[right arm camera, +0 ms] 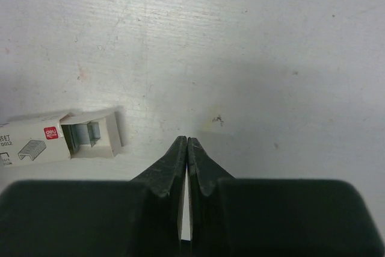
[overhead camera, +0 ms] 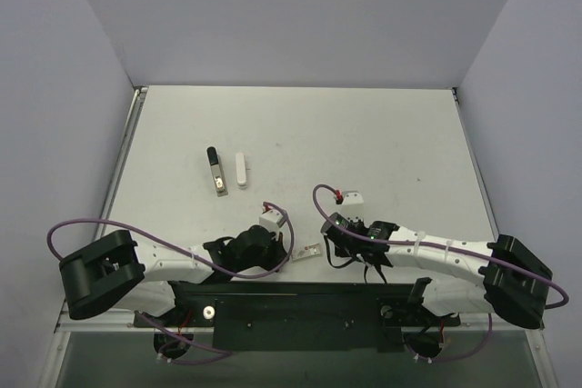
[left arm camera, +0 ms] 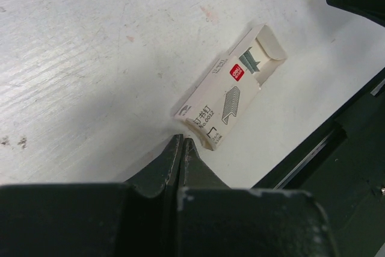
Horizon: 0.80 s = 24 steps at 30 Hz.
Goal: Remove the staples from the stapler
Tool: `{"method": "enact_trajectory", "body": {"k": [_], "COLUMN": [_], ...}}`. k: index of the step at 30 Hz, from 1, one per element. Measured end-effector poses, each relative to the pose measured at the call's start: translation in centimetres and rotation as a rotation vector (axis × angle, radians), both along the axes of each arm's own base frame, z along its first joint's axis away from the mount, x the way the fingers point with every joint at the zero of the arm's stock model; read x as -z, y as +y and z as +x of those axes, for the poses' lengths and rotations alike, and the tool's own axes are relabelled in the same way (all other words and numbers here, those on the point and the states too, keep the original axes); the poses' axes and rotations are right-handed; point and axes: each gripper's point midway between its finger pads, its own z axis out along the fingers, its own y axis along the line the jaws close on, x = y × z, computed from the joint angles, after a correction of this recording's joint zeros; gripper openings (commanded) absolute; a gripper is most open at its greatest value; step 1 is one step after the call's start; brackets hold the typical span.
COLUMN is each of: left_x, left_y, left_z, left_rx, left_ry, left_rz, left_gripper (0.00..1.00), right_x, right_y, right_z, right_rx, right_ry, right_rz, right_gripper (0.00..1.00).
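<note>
The staple box (left arm camera: 225,91) lies flat on the white table (overhead camera: 364,134), close to the near edge. The black base plate (overhead camera: 300,302) of the arms runs just beside it on the near side, so there is little room there. On its far side the table surface is open up to the far wall.

The left gripper (left arm camera: 181,145) is pressed closed and grasps nothing. Its tips stand just beside one short end of the box; I cannot tell if they touch it. The right gripper (right arm camera: 187,144) is also clenched on nothing. It is on the other side of the box, near the open end but apart from it. In that open end, some grey staple strips (right arm camera: 84,135) are seen.

The stapler (overhead camera: 216,173) is well beyond the box, to the far left of it, with bare table on all sides. It lies in two pieces, side by side and not touching. These are the black-and-silver rail part (overhead camera: 215,163) and the white top bar (overhead camera: 241,170), which lies nearer to the box. The table's left edge is closer to the rail part than the box is.

I count one box, two stapler pieces and two grippers. Loose staples are too small to see from above.
</note>
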Motion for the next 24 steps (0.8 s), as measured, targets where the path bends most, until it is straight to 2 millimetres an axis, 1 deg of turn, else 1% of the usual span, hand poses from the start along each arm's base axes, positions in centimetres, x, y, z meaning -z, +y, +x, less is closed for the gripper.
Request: {"method": "enact_trajectory", "body": {"k": [7, 12, 15, 19, 24], "left_x": [0.0, 0.0, 0.0, 0.0, 0.1], "left_y": [1.0, 1.1, 0.5, -0.7, -1.9], "left_z": [0.3, 0.5, 0.8, 1.1, 1.1], "left_rx": [-0.032, -0.040, -0.039, -0.031, -0.019], "left_ry": [0.003, 0.012, 0.017, 0.024, 0.024], "left_rz": [0.068, 0.100, 0.110, 0.129, 0.154], "left_gripper": [0.00, 0.00, 0.00, 0.00, 0.00], "right_x": [0.9, 1.3, 1.6, 1.8, 1.8], "right_y": [1.3, 2.1, 2.4, 2.8, 3.2], "right_z": [-0.2, -0.4, -0.6, -0.7, -0.8], "right_rx": [-0.024, -0.038, -0.046, -0.055, -0.062], "right_ry": [0.037, 0.052, 0.063, 0.073, 0.076], "right_rz": [0.033, 0.062, 0.074, 0.090, 0.110], "right_gripper": [0.00, 0.00, 0.00, 0.00, 0.00]}}
